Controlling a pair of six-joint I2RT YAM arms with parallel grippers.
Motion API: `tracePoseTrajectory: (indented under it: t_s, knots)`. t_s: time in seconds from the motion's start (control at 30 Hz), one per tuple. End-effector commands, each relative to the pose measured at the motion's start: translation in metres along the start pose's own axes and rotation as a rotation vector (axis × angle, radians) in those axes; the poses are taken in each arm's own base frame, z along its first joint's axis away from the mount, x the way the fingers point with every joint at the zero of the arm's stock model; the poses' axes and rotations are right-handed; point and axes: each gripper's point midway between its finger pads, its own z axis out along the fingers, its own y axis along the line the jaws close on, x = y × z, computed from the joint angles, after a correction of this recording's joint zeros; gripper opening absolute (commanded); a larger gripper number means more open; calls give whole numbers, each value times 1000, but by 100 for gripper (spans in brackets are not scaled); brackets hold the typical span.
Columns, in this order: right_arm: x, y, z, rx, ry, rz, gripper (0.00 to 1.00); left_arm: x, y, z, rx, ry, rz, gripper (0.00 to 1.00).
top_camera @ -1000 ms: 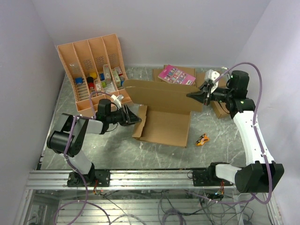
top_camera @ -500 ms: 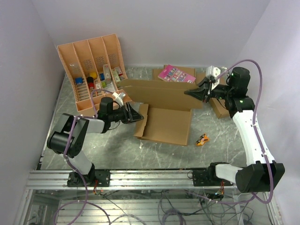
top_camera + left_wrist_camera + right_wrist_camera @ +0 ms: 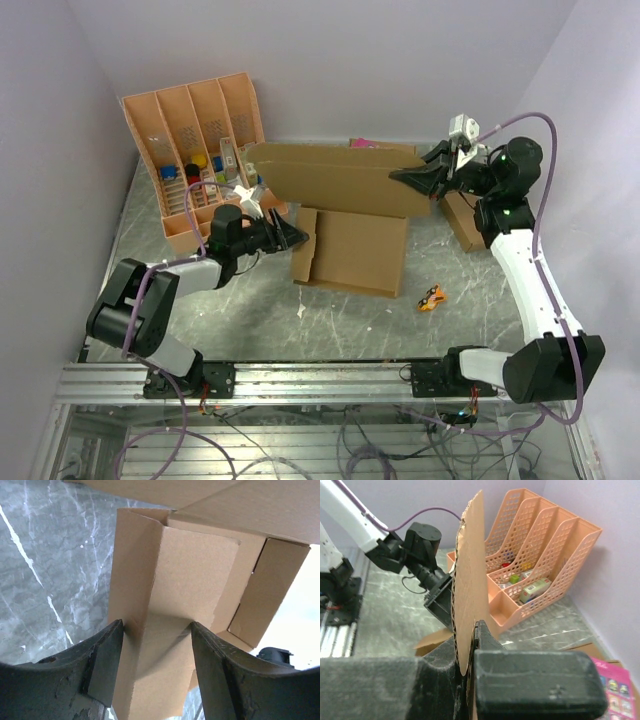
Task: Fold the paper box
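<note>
At the left, an orange tray was leaned against the wall. Next to it, the left gripper was held partly open, its fingers spread on both sides of the paper box's left side flap. The box was laid in the middle of the table, its long back flap stood up. That flap was pinched tight at its right end by the right gripper.

Three paper boxes, one tray, one orange object.
</note>
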Motion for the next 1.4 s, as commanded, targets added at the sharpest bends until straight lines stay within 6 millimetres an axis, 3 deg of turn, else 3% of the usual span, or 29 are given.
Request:
tracePoseTrajectory:
  t_s: [0.0, 0.2, 0.5, 0.8, 0.9, 1.0, 1.03, 1.1, 1.37]
  knots:
    - [-9, 0, 5, 5, -80, 123, 0, -14, -2, 3, -67, -78, 130, 66]
    - [1, -3, 6, 35, -91, 212, 0, -13, 7, 2, -159, -97, 180, 65]
    - [10, -4, 5, 51, -93, 224, 0, 18, 27, 4, -259, 35, 152, 65]
    - [14, 0, 5, 50, -95, 237, 0, 23, 35, 5, -352, 23, 228, 63]
    - [16, 1, 5, 49, -93, 239, 0, 22, 36, 8, -387, 7, 251, 55]
    - [18, 2, 5, 46, -89, 241, 0, 19, 37, 7, -426, -4, 258, 33]
    - [19, 3, 5, 45, -88, 242, 0, 18, 37, 6, -438, -8, 265, 31]
    - [20, 3, 4, 45, -86, 244, 0, 17, 37, 4, -458, -13, 279, 33]
    - [19, 3, 5, 41, -89, 239, 0, 17, 33, 8, -452, 5, 300, 58]
